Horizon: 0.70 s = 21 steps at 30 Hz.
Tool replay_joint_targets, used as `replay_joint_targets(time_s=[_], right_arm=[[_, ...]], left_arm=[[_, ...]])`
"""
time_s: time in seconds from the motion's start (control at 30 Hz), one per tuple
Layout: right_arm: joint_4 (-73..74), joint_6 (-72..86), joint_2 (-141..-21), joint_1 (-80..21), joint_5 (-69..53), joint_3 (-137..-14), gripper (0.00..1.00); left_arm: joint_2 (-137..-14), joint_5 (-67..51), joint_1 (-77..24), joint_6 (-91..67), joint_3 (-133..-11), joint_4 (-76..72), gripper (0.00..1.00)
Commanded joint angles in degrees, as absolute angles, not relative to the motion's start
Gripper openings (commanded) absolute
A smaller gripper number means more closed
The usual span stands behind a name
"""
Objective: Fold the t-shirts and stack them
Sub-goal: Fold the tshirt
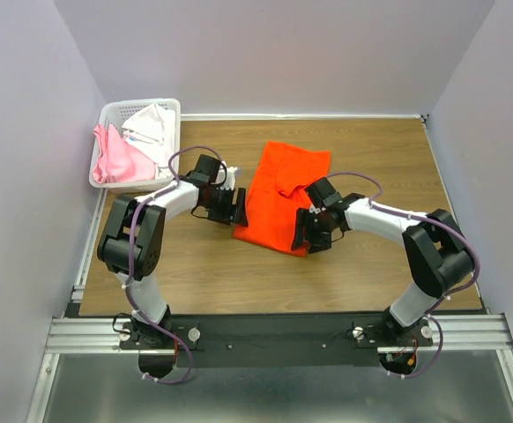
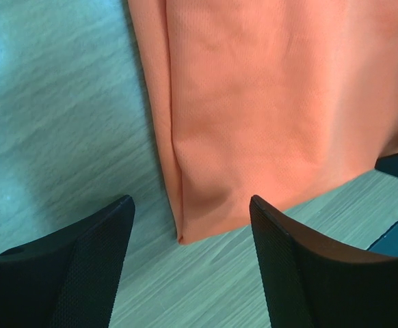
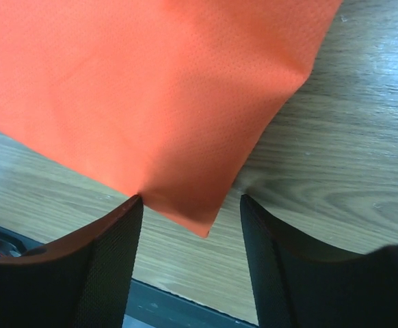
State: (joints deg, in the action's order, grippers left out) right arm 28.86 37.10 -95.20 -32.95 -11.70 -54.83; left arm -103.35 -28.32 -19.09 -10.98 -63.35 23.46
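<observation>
While the bright orange cloth t-shirt (image 1: 281, 189) lay folded into a long strip on the brown wooden table (image 1: 371, 264), the left gripper (image 2: 192, 205) stood with jaws apart at its near left corner and the right gripper (image 3: 191, 201) with jaws apart astride its near right corner, neither clamped; a pale pink t-shirt (image 1: 115, 160) and a white t-shirt (image 1: 155, 123) lay in the white plastic lattice basket (image 1: 115, 109) at far left

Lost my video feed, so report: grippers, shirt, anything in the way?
Both open: left gripper and right gripper each straddle a near corner of the orange t-shirt, not gripping. Shirt lying on table. Nothing blocking; basket far left.
</observation>
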Motion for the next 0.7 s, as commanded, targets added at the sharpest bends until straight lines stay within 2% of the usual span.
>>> replay_joint_targets(time_s=[0.0, 0.33, 0.5, 0.63, 0.67], right_arm=[[28.1, 38.3, -96.1, -33.2, -11.7, -53.4, 0.64], [28.1, 38.8, -95.8, -33.3, -11.3, -52.9, 0.59], [28.1, 38.8, -96.1, -33.3, -11.7, -52.6, 0.55], [28.0, 39.0, -95.7, -33.3, -11.4, -52.2, 0.53], [28.0, 39.0, -95.6, -33.3, -11.4, -52.1, 0.52]], left_arm=[[-103.4, -24.0, -19.2, -10.2, -59.2, 27.8, 0.75], [-100.6, -25.0, -19.9, -10.8, -53.5, 28.4, 0.69], [-101.6, -25.4, -20.3, -10.6, -53.4, 28.5, 0.57], [-102.0, -25.7, -20.9, -10.8, -53.3, 28.1, 0.53], [-102.1, -25.8, -21.0, -10.7, -53.3, 27.5, 0.48]])
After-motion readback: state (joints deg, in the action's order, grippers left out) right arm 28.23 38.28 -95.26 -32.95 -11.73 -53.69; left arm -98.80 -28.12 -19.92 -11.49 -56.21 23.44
